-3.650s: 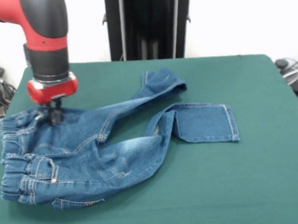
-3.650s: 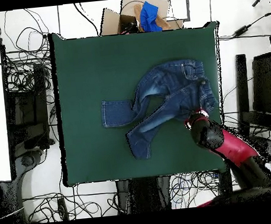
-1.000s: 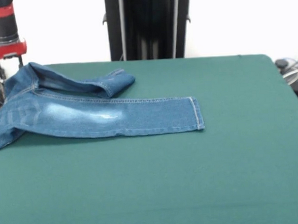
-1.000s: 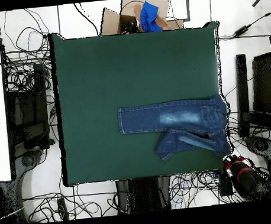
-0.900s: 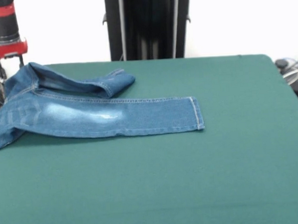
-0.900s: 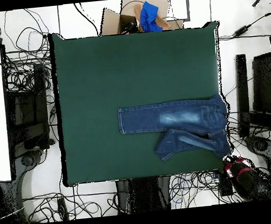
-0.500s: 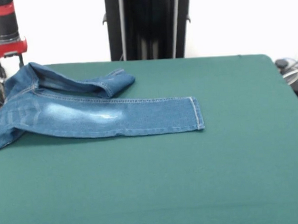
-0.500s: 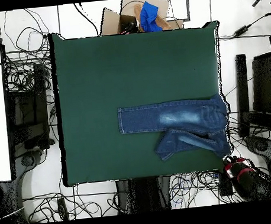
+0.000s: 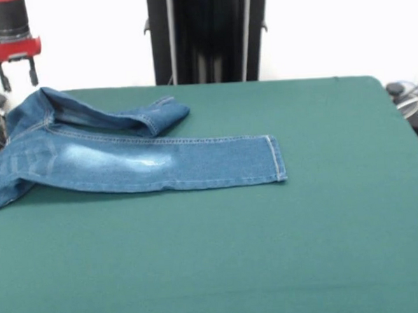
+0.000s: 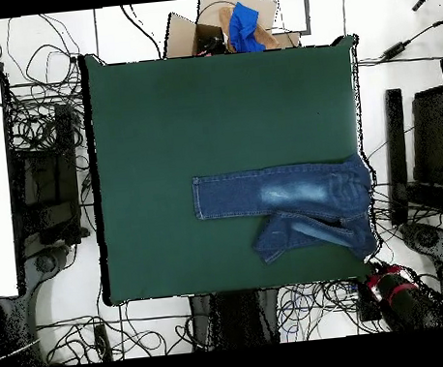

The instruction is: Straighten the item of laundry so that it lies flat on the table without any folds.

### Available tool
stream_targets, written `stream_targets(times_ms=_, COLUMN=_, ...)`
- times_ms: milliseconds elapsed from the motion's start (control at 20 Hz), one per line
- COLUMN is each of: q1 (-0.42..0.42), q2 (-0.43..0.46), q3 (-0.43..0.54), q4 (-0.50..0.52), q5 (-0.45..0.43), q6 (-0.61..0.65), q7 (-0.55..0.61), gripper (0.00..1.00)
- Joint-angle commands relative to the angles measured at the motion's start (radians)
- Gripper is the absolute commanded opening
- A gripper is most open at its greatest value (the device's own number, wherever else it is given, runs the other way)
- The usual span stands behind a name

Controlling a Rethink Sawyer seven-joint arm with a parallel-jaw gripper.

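Where the green bench meets its edge at the front view's left, the jeans lie with their waist end running over that edge. In the overhead view the jeans occupy the bench on the side toward the robot's base, their waist reaching the bench's right edge.

Item: jeans, blue denim, with a faded whitish patch along the upper leg. One leg lies straight and flat, its hemmed cuff pointing from the waist toward the bench's middle. The other leg lies beside it, on the side nearer the pedestal, shorter in outline, rumpled and doubled on itself, its hem end turned away from the straight leg. The waist region is raised and bunched rather than flat.

Item: gripper, red and black, hanging off the bench beyond the jeans' waist end, clear of the cloth and touching nothing. Two dark fingers point down from the red collar; the jaws stand apart, with nothing between them. In the overhead view the gripper sits past the bench corner nearest the waist.

Item: cardboard box holding blue cloth, beyond the bench's edge farthest from the jeans.
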Motion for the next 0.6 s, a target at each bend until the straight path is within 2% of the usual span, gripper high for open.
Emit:
stream_targets(times_ms=50, q1=0.098, q2=-0.216, q3=-0.071, q4=0.263, q5=0.052, q6=0.146, q7=0.264, gripper=1.00)
stream_targets(times_ms=250, q1=0.130, q2=-0.309, q3=-0.107, q4=0.394, q5=0.090, q6=0.113, q7=0.329, gripper=1.00)
stream_targets(times_ms=600, q1=0.216, q2=-0.369, q3=-0.137, q4=0.520, q5=0.170, q6=0.041, q7=0.387, gripper=1.00)
